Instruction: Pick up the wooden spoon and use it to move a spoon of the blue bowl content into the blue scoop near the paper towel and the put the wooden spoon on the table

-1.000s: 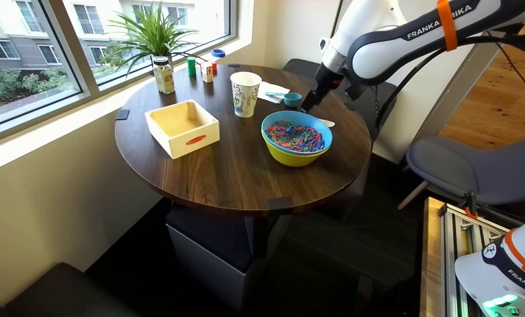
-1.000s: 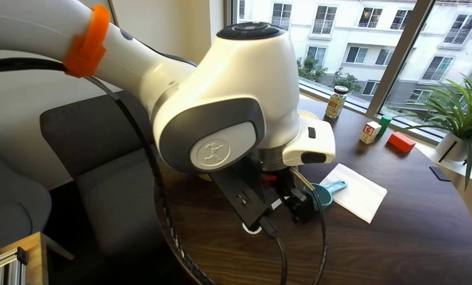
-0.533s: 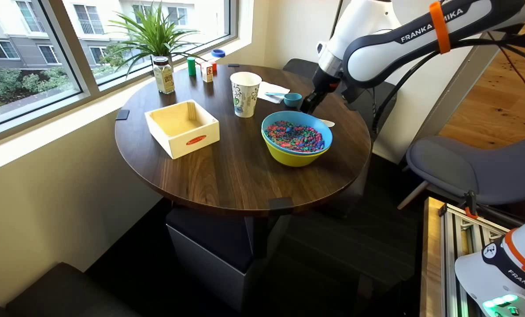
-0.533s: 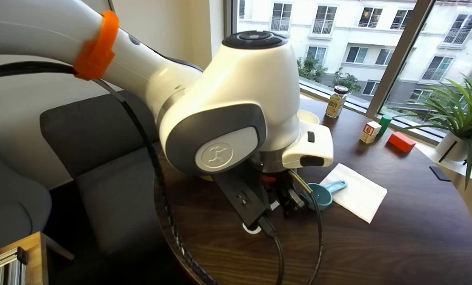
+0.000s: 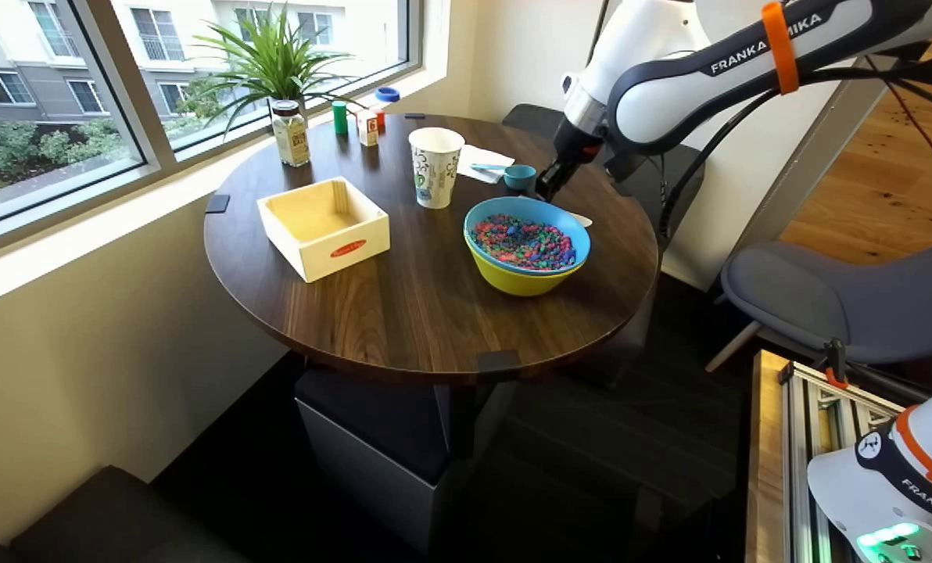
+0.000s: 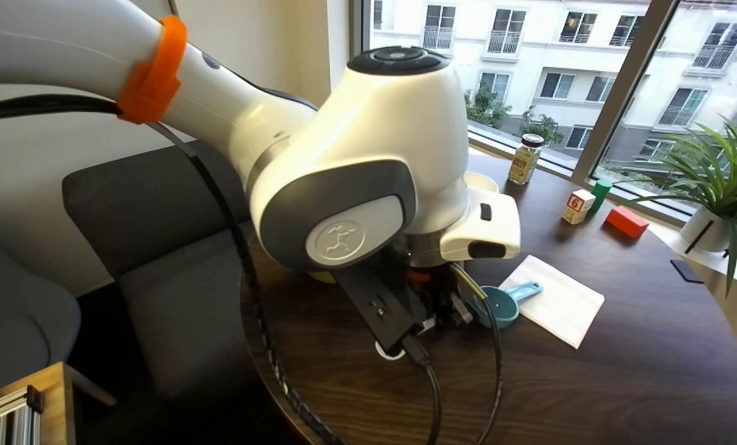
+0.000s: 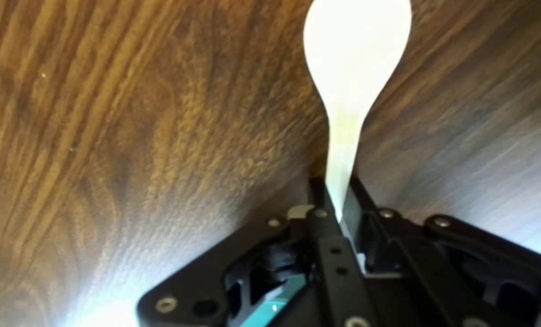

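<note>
In the wrist view the pale wooden spoon (image 7: 356, 50) points away from my gripper (image 7: 338, 188), whose fingers are shut on its handle. Whether the spoon touches the table (image 5: 403, 313) or is slightly raised, I cannot tell. An exterior view shows the gripper (image 5: 546, 186) low behind the blue bowl (image 5: 564, 219), with the spoon's head (image 5: 582, 220) partly hidden by that bowl. Multicoloured content (image 5: 525, 242) fills the bowl, which sits in a yellow one. Right beside the gripper stands the blue scoop (image 6: 498, 307), its handle resting on the paper towel (image 6: 557, 303).
A patterned paper cup (image 5: 435, 168) and an open wooden box (image 5: 324, 227) stand on the table. Farther off are a spice jar (image 5: 291, 133), a numbered block (image 6: 578, 206), a green block (image 6: 601, 193) and a red block (image 6: 627, 221). Chairs surround the table.
The gripper has come down a little and its jaws have closed on the spoon's handle. The spoon has shifted slightly. Bowl, scoop and towel have stayed put.
</note>
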{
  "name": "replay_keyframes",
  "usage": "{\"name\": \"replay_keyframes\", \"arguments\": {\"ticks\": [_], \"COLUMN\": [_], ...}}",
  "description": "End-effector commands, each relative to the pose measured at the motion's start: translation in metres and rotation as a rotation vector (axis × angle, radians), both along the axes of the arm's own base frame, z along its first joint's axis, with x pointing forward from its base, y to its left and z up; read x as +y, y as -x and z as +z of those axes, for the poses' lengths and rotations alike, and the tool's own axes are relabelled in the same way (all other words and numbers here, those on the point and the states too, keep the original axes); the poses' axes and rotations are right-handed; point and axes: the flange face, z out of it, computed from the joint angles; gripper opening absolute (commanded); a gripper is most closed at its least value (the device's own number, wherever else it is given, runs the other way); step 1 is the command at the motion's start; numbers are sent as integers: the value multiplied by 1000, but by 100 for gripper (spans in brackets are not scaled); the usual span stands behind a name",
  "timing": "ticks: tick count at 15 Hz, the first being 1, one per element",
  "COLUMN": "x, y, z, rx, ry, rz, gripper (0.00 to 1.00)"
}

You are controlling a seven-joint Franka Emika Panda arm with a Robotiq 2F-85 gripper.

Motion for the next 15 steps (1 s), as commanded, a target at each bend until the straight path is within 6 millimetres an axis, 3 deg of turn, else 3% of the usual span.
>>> {"name": "replay_keyframes", "arguments": {"ticks": [1,6,11,14,15], "x": [0,15,57,86,72], "y": [-3,8,24,30,17], "z": [10,60,116,133,130], "rx": [-5,-93,-194,-229,-230], "ry": [5,15,49,92,66], "rz": [-40,-48,-49,-115,-71], "gripper": [3,3,3,3,3]}}
